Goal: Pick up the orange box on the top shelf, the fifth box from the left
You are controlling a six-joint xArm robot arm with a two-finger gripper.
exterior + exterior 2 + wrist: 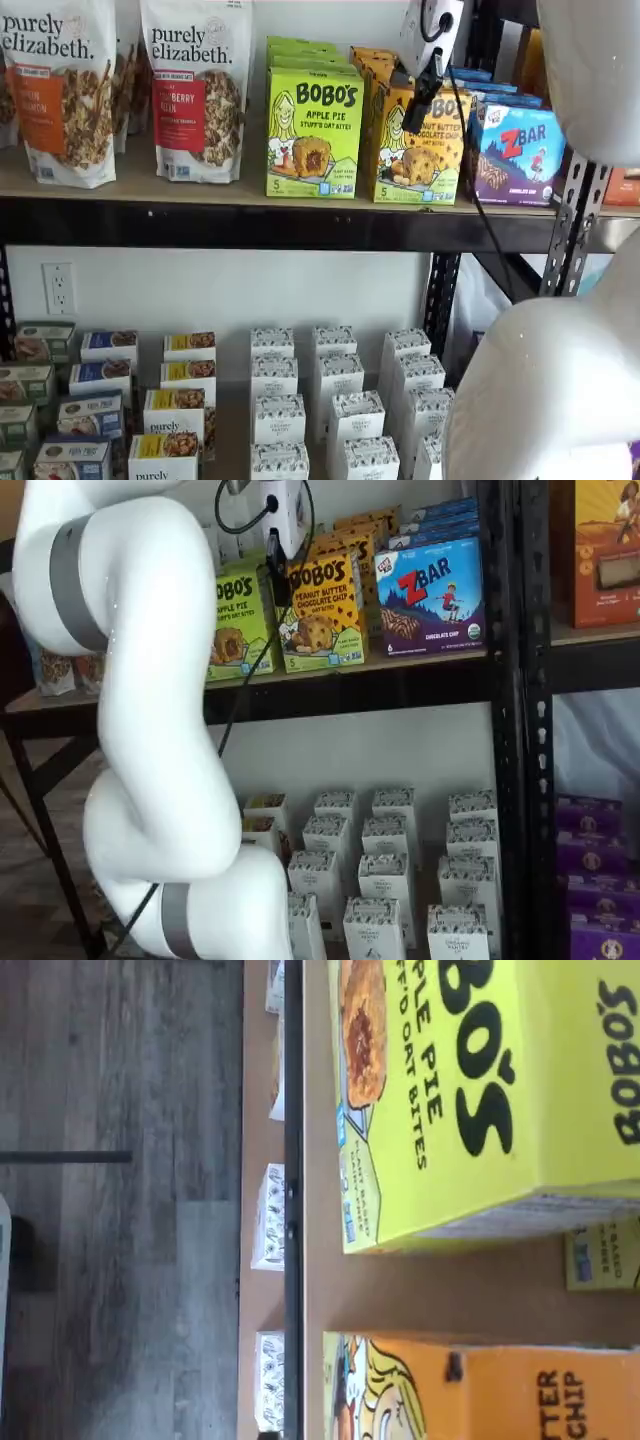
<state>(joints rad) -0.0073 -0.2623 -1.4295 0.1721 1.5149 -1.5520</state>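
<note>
Shelf views: gripper [422, 100] spread wide before orange box [418, 150] at shelf [200, 190] front edge; off-centre approach could nudge green box [314, 135].

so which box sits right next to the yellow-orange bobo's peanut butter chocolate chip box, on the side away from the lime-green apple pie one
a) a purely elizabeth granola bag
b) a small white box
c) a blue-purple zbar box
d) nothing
c: in a shelf view the blue-purple cardboard Zbar box stands beside the yellow-orange Bobo's peanut butter chocolate chip box, opposite the lime-green Bobo's apple pie box.
</note>
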